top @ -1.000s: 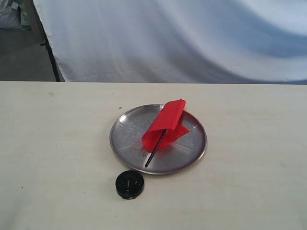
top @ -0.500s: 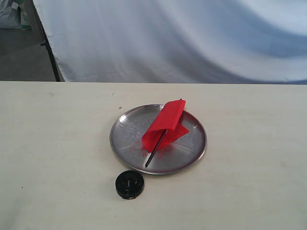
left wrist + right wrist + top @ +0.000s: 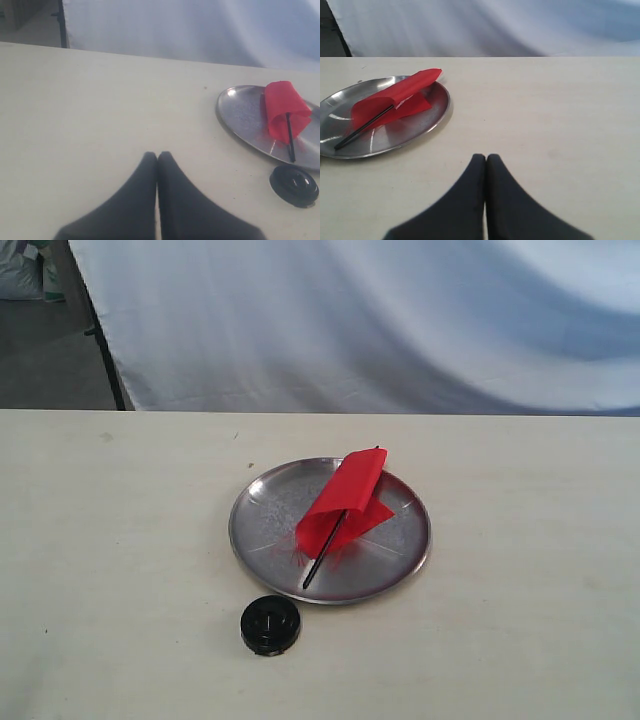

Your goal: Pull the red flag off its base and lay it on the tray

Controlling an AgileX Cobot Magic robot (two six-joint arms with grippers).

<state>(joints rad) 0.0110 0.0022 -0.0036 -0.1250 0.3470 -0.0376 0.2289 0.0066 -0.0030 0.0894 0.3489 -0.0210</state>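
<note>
Red flag (image 3: 345, 496) on silver tray (image 3: 262, 517)

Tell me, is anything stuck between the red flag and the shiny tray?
No, nothing visible is. The red flag already lies on the tray, off the base, which sits empty beside the tray's rim. The left gripper and right gripper are shut, apart from all three.

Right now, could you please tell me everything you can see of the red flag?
The red flag is a bright red cloth, folded over itself and frayed at one edge, on a thin black stick. It lies on the silver tray, cloth partly raised, stick end near the rim facing the black base, which it does not touch.
</note>
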